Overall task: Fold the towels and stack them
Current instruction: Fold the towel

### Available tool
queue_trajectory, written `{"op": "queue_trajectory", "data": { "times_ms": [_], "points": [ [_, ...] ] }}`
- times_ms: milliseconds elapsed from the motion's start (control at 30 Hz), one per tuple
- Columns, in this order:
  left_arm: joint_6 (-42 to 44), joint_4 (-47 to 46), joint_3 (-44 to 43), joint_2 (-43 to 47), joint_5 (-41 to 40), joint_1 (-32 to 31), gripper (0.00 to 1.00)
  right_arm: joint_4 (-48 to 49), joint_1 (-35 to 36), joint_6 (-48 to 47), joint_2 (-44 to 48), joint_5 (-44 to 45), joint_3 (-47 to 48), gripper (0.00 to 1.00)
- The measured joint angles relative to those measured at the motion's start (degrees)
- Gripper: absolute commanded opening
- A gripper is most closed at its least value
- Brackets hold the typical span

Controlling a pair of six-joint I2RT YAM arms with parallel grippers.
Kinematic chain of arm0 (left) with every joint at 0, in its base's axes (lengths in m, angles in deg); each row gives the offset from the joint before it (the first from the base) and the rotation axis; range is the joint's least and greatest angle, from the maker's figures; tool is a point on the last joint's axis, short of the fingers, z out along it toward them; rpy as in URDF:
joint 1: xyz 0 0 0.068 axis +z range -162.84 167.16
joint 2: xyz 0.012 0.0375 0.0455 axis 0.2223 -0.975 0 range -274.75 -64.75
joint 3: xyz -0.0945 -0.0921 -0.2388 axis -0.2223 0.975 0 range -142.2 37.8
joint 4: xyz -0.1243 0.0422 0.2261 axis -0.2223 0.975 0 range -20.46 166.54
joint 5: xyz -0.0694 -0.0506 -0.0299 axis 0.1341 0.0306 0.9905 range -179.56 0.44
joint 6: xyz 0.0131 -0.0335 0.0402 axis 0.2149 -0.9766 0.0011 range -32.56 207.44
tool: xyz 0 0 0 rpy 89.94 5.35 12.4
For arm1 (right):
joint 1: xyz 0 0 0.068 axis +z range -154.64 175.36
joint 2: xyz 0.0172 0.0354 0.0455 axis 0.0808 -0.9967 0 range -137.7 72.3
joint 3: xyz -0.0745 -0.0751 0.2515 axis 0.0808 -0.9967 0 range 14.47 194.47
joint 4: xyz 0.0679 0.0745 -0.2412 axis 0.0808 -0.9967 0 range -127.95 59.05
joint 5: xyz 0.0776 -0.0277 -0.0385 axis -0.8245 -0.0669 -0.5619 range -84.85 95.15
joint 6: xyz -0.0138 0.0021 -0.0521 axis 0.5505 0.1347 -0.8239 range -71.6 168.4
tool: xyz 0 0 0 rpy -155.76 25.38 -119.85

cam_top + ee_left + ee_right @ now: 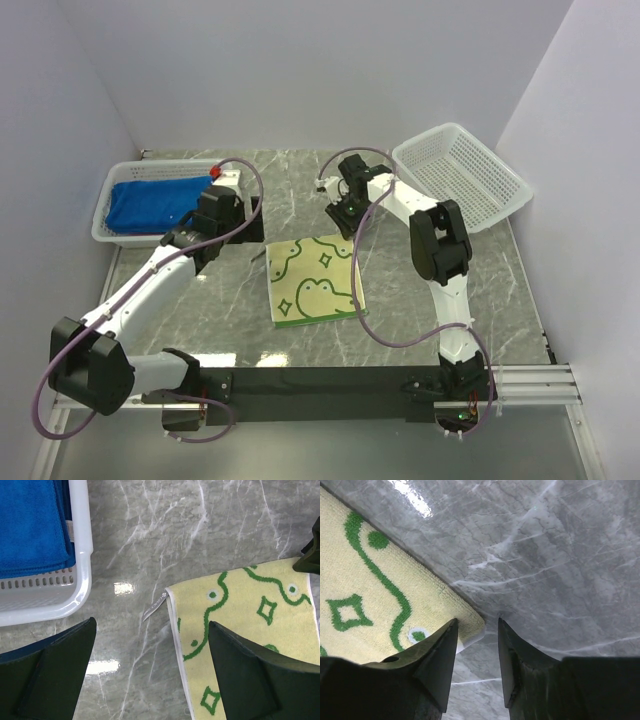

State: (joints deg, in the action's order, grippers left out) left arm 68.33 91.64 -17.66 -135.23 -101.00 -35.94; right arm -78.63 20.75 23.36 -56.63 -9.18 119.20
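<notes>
Royal blue cloth towels (150, 203) sit folded in the white plastic lattice basket (104, 232). Your left claw (150, 637) hangs wide apart. The pale yellow, green-patterned towel (312, 280) lies flat on the grey marble desk (420, 330), and your right claw (477, 630) straddles its corner, jaws apart and unclamped. By my reckoning, its folding and stacking remain.

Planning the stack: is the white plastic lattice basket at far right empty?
Empty: the white lattice basket shows only bare mesh floor and walls.
</notes>
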Motion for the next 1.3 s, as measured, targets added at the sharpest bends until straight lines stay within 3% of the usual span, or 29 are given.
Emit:
{"op": "queue_trajectory", "data": {
  "times_ms": [267, 333, 367, 400, 567, 700, 767, 1300],
  "points": [
    [0.76, -0.44, 0.00, -3.63, 1.68, 0.00, 0.97, -0.04, 0.48, -0.48, -0.74, 0.46, 0.20, 0.37],
    [1.09, -0.09, -0.22, -5.95, 1.97, 0.00, 0.96, 0.02, 0.48, -0.59, -0.74, 0.79, 0.20, 0.30],
    [1.36, 0.46, -0.94, -7.67, 2.08, 0.00, 0.95, 0.04, 0.48, -0.68, -0.74, 0.85, 0.15, 0.18],
    [1.51, 1.03, -1.86, -9.38, 2.16, 0.00, 0.94, 0.07, 0.50, -0.98, -0.74, 0.98, 0.11, 0.13],
    [3.30, 4.00, -9.16, -18.29, 2.62, -0.09, 0.85, 0.17, 0.52, -1.62, -0.63, 1.33, -0.24, 0.00],
    [5.27, 4.74, -14.82, -23.85, 2.80, -0.52, 0.68, 0.90, 0.52, -2.03, -0.17, 1.40, -1.07, 0.00],
    [6.27, 5.16, -17.42, -26.97, 3.04, -0.68, 0.55, 1.51, 0.52, -2.16, 0.15, 1.40, -1.70, 0.00],
    [8.11, 7.80, -23.63, -40.50, 8.66, -0.72, 0.50, 4.33, 0.61, -2.54, 1.77, 1.70, -4.61, 0.00]
  ]
}}
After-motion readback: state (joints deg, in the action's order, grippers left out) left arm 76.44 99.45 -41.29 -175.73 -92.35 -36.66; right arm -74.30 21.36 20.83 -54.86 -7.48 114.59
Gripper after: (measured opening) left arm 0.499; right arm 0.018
